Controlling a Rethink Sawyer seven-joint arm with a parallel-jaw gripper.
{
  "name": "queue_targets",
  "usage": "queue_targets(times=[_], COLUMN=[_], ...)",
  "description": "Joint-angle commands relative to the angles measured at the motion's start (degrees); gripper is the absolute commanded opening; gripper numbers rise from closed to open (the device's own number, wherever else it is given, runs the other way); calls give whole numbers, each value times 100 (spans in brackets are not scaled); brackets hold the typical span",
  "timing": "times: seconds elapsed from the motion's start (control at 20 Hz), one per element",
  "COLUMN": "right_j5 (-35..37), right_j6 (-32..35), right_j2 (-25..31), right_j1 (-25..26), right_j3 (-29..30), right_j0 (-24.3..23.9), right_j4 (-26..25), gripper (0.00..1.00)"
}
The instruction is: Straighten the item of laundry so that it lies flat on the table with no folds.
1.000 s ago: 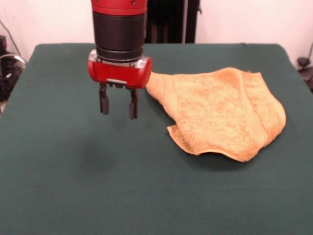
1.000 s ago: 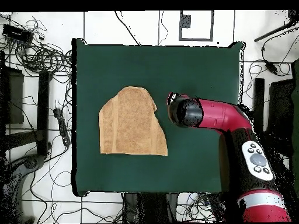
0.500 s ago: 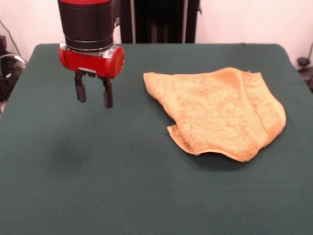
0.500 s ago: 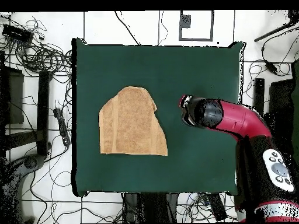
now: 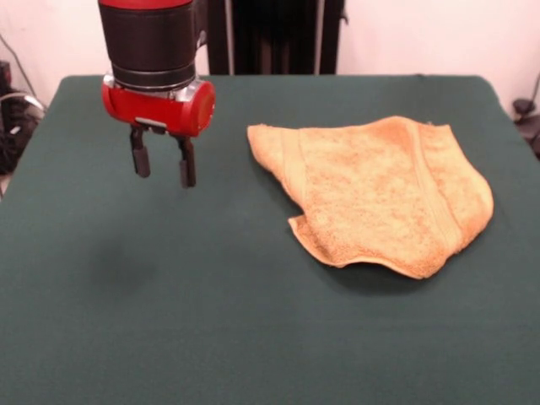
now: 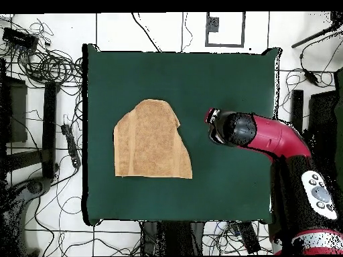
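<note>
The mustard towel [image 5: 384, 194] [image 6: 151, 140], the item of laundry, lies on the green table [image 5: 211, 321] [image 6: 221, 80], right of centre in the front view. Its near-left part is folded over, leaving an uneven outline with a curled corner. My gripper [image 5: 162, 169] hangs above the table well to the left of the towel, apart from it, open, with nothing between its fingers. In the overhead view the red arm's head [image 6: 231, 128] covers the gripper, to the right of the towel.
Cables and stands [image 6: 47, 67] lie on the floor around the table in the overhead view. The red arm [image 6: 295, 174] reaches in over the table's right edge there.
Over the second the gripper moved away from the towel's corner, leftward and up in the front view. Since half a second ago it has stayed still. The towel has not moved.
</note>
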Motion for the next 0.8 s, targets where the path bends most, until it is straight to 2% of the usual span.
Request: queue_targets(times=[0.05,0.8], right_j5=[708,325], right_j6=[184,589], right_j2=[341,249], right_j1=[349,295], right_j3=[118,390], right_j0=[252,430], right_j4=[204,250], gripper=[100,100])
